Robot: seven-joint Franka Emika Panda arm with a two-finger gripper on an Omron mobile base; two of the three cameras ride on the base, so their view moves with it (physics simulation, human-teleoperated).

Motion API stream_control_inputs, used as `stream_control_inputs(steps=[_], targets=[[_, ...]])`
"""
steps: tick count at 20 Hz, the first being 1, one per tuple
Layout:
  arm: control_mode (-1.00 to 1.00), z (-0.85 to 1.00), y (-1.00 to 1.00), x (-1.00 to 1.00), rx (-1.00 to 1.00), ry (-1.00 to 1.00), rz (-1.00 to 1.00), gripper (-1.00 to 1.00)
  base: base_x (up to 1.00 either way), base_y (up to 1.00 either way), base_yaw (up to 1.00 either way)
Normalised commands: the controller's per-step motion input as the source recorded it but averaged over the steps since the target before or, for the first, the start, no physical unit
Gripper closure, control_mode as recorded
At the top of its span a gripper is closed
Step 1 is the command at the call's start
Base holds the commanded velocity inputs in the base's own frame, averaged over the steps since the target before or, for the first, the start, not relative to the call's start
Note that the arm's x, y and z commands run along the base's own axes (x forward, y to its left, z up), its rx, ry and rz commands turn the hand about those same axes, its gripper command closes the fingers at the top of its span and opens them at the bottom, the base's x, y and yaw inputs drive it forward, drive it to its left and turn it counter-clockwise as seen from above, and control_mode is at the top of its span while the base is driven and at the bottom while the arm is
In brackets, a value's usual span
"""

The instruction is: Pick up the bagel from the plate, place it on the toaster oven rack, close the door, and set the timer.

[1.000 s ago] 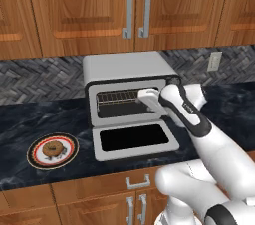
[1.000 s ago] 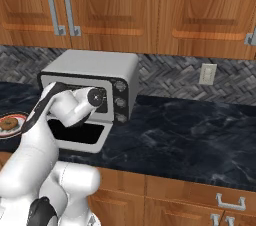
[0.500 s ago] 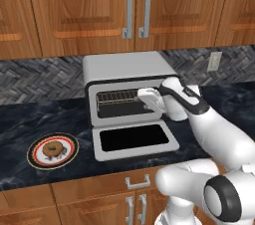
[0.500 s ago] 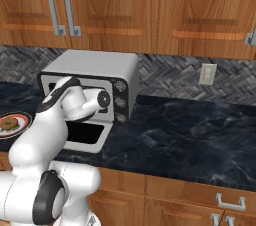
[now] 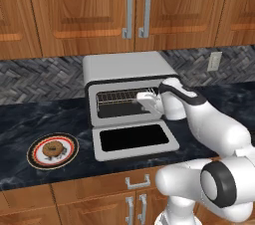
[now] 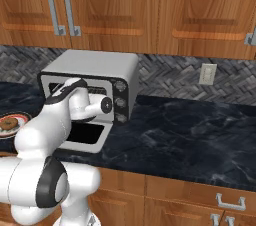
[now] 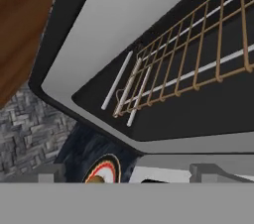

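Door (image 5: 133, 140) dropped flat onto the desk (image 5: 30, 119), glass up, so the cavity stands open and the rack (image 5: 117, 96) lies reachable from the front. Rack seated high in the oven (image 5: 124, 69), level, wire grid bare, ready to take bread.

Bagel (image 5: 51, 149) resting at the centre of the plate (image 5: 67, 155), at about 8 o'clock from the oven in the left base view, well apart from the door's near corner. In the right base view, plate (image 6: 15, 116) and bagel (image 6: 7, 123) peeking out at 9 o'clock, partly behind the arm. Plate parked off to the side, probably to keep the door's swing free.

Gripper (image 5: 147, 100) held at the cavity mouth, just in front of the rack's right half, far from the bagel. Fingers spread wide with nothing between them. In the hand view, rack (image 7: 198, 64) running diagonally toward 2 o'clock, plate rim (image 7: 106, 167) showing at 7 o'clock, so the hand points leftward and down past the oven's lower lip.

Judged step: pick not yet begun; bagel untouched on the plate. Next move likely a swing toward 8 o'clock and a descent over the ring, clearing the lowered door on the way. Small ring on a slick plate: may slide if nudged off-centre.
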Motion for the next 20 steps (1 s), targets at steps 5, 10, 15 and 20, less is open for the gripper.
stream_control_inputs(steps=[5, 10, 15, 20], targets=[[-1.0, -0.13, 0.08, 0.21, 0.02, 0.0, 0.0, -1.0, 0.0, 0.0, 0.0], [-1.0, -0.14, 0.03, 0.23, 0.04, 0.0, 0.0, -1.0, 0.0, 0.0, 0.0], [-1.0, -0.16, 0.01, 0.23, 0.04, 0.0, 0.0, -1.0, 0.0, 0.0, 0.0], [-1.0, -0.09, 0.01, 0.26, 0.04, 0.0, 0.0, -1.0, 0.0, 0.0, 0.0]])
